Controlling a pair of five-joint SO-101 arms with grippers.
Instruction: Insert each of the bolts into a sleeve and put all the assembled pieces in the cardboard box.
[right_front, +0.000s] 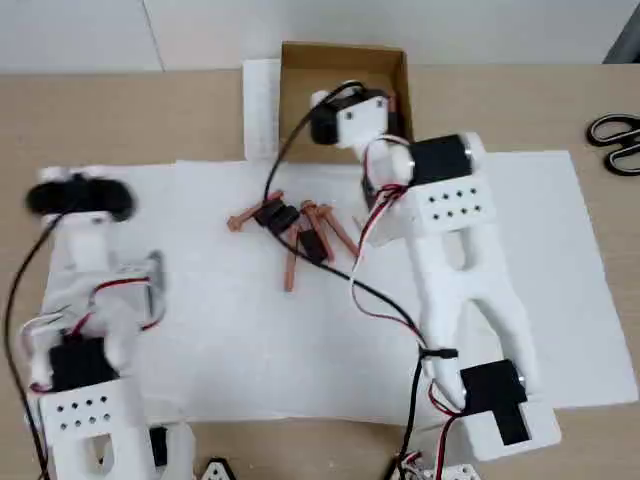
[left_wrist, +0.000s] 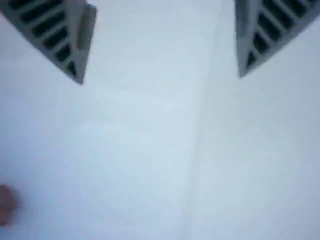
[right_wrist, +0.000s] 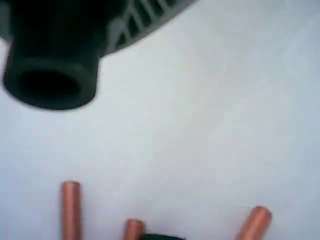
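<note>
Black and hollow, the sleeve sits clamped in the right gripper, bore facing outward above the copper bolts heaped mid-sheet, short of the cardboard box. The left gripper hangs with fingers spread wide over white paper. To mate them cleanly, the left should probably grasp a bolt near its head and line its shaft up with the bore before pushing.

Bolts are copper-brown, the sleeve black, the sheet white.
</note>
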